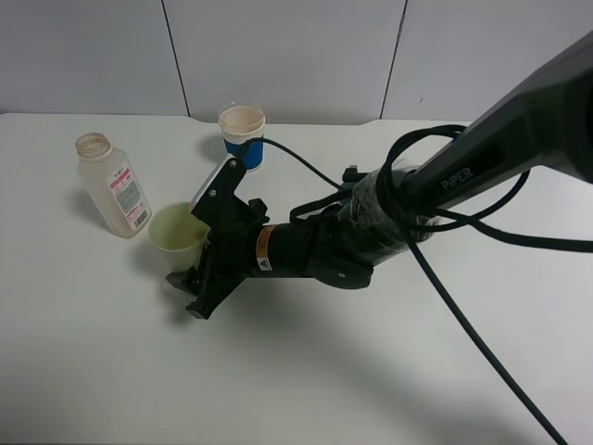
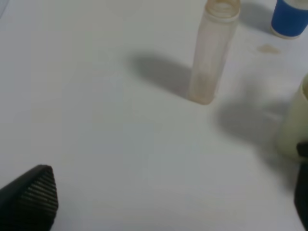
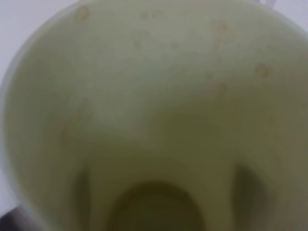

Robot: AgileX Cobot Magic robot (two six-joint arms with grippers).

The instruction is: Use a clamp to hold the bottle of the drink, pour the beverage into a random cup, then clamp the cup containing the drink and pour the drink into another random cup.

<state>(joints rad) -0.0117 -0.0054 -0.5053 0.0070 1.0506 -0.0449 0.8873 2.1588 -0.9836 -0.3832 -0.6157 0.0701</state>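
A clear plastic bottle [image 1: 111, 185] without a cap stands upright at the left of the white table; it also shows in the left wrist view [image 2: 211, 53]. A pale green cup [image 1: 176, 232] stands just right of it. My right gripper [image 1: 181, 258] reaches across from the right, with its jaws on either side of this cup and closed on it. The cup's inside [image 3: 154, 120] fills the right wrist view. A blue cup with a white rim [image 1: 243, 139] stands behind. My left gripper [image 2: 163, 207] is open and empty, high over the table near the bottle, and is out of the exterior view.
The right arm [image 1: 371, 232] and its black cables [image 1: 463, 315] stretch across the middle of the table [image 1: 93, 371]. A small stain [image 2: 267, 48] lies on the table near the blue cup [image 2: 290, 17]. The pale cup shows at the left wrist view's edge [image 2: 293, 125].
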